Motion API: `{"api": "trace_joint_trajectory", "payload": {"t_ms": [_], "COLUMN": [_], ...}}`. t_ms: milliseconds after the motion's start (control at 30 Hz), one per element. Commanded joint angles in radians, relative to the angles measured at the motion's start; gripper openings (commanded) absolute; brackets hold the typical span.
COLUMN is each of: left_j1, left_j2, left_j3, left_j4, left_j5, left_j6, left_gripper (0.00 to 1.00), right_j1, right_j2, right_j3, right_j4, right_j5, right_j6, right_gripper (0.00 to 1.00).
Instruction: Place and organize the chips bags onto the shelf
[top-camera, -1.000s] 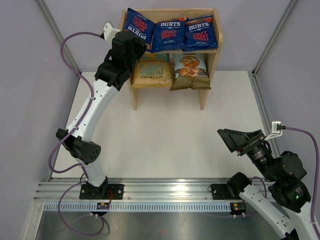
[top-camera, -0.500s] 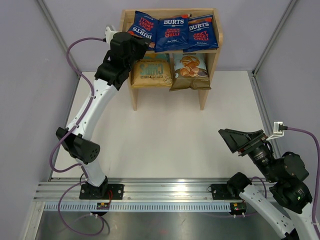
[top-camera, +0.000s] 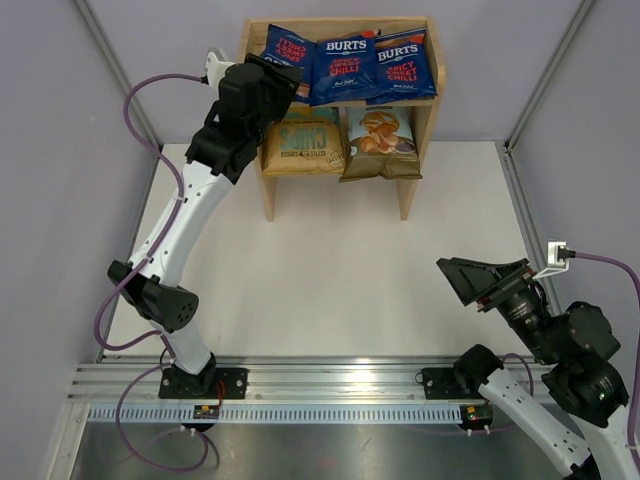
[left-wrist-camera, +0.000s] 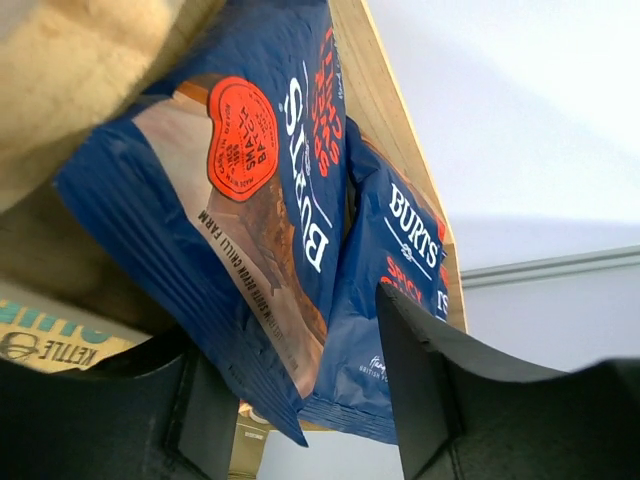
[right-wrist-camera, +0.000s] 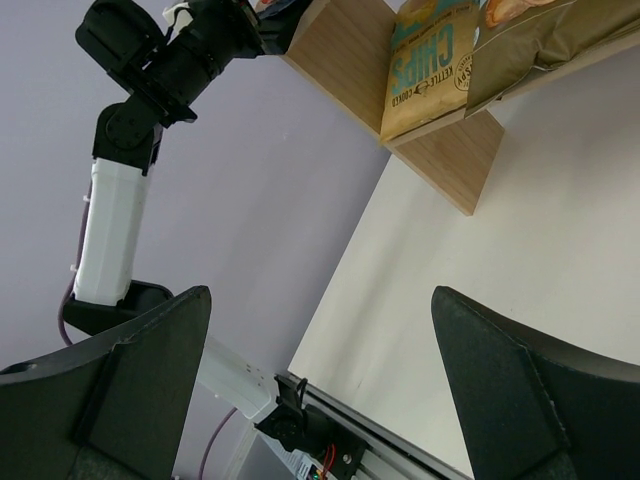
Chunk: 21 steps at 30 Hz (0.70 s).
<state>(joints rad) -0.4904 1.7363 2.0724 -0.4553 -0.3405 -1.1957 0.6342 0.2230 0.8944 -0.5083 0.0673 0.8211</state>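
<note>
The left Burts bag has slid right along the shelf's top tier and now overlaps the middle bag. The left gripper, stretched far and high, has loosened, its fingers spread around that bag's corner. The right gripper stays near, raised and gaping wide.

Between your matt black plastic fingers sits a glossy, crinkled dark-blue chips bag; beyond them, a smooth bare-wood shelf.
</note>
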Motion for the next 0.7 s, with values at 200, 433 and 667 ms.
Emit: {"api": "trace_joint_trajectory", "payload": {"t_ms": [200, 433, 667], "left_j1": [-0.004, -0.022, -0.027], "left_j2": [-0.018, -0.141, -0.392], "left_j3": [0.06, -0.024, -0.274], "left_j4": [-0.243, -0.227, -0.189], "left_j5": [-0.144, -0.179, -0.221], "left_j6": [0.129, 0.232, 0.386], "left_gripper": [0.65, 0.93, 0.99], "right_j1": [0.002, 0.004, 0.002], "right_j2": [0.056, 0.13, 0.397], "right_j3": [0.034, 0.06, 0.173], "right_j4": [0.007, -0.025, -0.153], "right_j5": [-0.001, -0.02, 0.165], "right_j6": [-0.023, -0.102, -0.344], "right_gripper": [0.99, 1.0, 0.99]}}
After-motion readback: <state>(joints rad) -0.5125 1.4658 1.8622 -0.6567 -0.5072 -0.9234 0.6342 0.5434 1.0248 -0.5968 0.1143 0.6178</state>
